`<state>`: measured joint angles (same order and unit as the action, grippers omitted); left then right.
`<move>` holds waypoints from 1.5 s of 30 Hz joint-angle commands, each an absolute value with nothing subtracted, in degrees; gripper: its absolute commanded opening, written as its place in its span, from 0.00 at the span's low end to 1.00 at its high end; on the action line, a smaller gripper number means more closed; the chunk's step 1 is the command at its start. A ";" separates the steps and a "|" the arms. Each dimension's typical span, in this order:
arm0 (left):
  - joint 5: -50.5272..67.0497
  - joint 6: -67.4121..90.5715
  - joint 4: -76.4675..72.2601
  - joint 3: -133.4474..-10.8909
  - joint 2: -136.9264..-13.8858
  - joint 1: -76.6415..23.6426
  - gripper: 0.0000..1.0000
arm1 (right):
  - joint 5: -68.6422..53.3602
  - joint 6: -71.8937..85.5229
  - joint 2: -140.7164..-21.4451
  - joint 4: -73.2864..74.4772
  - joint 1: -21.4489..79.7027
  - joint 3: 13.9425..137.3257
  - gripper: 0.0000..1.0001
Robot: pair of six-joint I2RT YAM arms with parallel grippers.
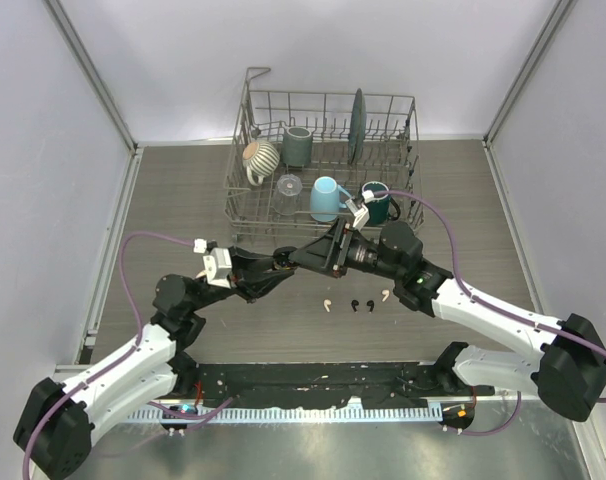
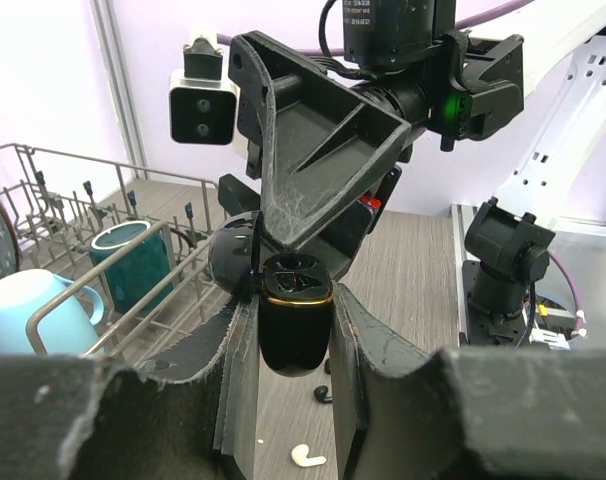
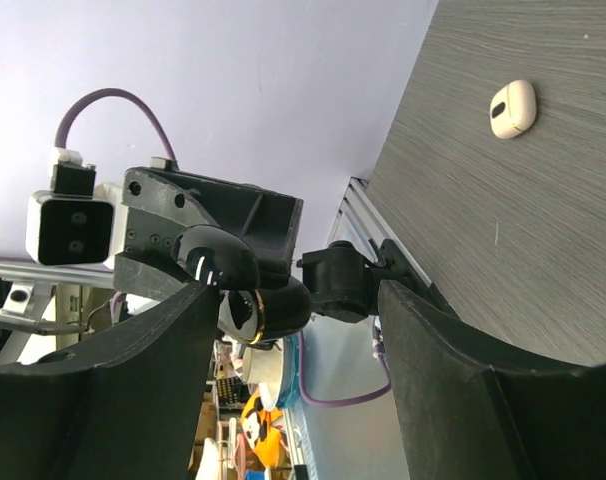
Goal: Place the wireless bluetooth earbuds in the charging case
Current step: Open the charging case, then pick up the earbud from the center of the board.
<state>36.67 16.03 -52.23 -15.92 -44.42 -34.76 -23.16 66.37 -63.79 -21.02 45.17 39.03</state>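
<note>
Your left gripper (image 2: 295, 300) is pinching the black charging case (image 2: 295, 345), which has its lid hinged open and its gold rim showing. Your right gripper (image 3: 288, 300) is spread, with a finger on either side of the case; you cannot tell whether they touch it. On the desk (image 1: 183, 200) below lie two cream-pink earbuds (image 1: 326, 303), with two black earbuds (image 1: 356, 305) between them.
</note>
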 commanded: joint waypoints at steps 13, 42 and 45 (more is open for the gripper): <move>29.09 12.48 -48.96 -14.15 -38.67 -34.80 0.00 | -16.37 55.03 -49.06 -4.69 44.65 41.39 0.65; 31.64 23.38 -61.35 -10.37 -36.91 -34.80 0.00 | 13.97 44.30 -61.87 37.00 41.13 40.78 0.39; 31.47 23.03 -61.35 -10.28 -36.65 -34.80 0.00 | 14.76 45.00 -63.37 37.00 41.13 40.69 0.39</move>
